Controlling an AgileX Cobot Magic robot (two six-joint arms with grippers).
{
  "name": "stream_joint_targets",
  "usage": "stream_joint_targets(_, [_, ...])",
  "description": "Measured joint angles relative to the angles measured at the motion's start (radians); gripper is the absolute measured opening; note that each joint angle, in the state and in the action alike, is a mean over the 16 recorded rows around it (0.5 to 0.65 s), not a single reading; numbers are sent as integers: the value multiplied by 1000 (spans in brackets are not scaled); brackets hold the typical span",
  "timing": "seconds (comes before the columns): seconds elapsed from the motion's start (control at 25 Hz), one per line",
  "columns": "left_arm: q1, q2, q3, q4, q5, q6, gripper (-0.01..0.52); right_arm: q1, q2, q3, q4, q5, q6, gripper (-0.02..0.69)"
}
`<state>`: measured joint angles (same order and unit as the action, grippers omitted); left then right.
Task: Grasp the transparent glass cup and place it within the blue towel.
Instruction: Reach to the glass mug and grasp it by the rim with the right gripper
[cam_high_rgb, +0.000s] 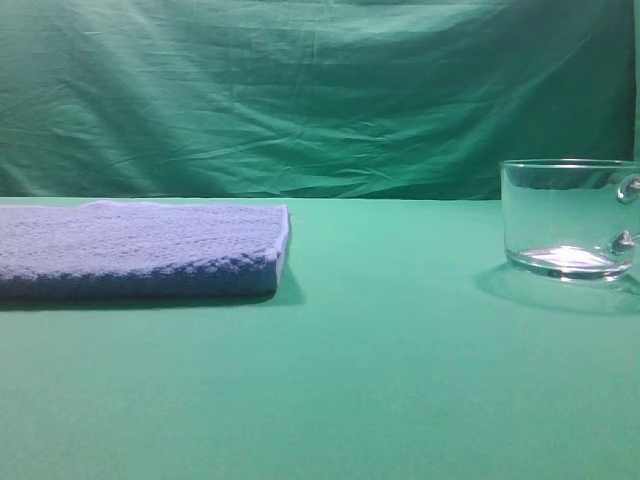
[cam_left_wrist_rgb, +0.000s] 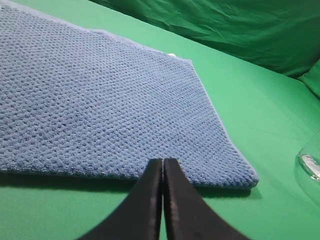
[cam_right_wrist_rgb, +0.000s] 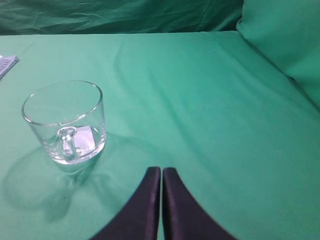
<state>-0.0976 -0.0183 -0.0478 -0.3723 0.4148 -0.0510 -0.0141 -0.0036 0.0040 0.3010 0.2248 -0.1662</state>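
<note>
The transparent glass cup (cam_high_rgb: 566, 218) stands upright and empty on the green cloth at the right, its handle on the right side. In the right wrist view the cup (cam_right_wrist_rgb: 65, 121) sits ahead and to the left, handle facing the camera. The blue towel (cam_high_rgb: 140, 248) lies flat at the left; it fills most of the left wrist view (cam_left_wrist_rgb: 100, 100). My left gripper (cam_left_wrist_rgb: 163, 161) is shut and empty, at the towel's near edge. My right gripper (cam_right_wrist_rgb: 161, 170) is shut and empty, apart from the cup. Neither gripper shows in the exterior high view.
A green cloth (cam_high_rgb: 380, 380) covers the table and a wrinkled green backdrop (cam_high_rgb: 300, 90) hangs behind. A green padded shape (cam_right_wrist_rgb: 285, 45) rises at the far right of the right wrist view. The cup's edge (cam_left_wrist_rgb: 311, 165) shows at the left wrist view's right border.
</note>
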Motion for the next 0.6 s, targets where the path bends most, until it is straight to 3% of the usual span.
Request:
stream_joint_targets(0.24, [0,0,0,0,0,0,0,0,80,-95,76,16,-42,0])
stream_joint_targets(0.6, [0,0,0,0,0,0,0,0,391,-323,108,219,-209,0])
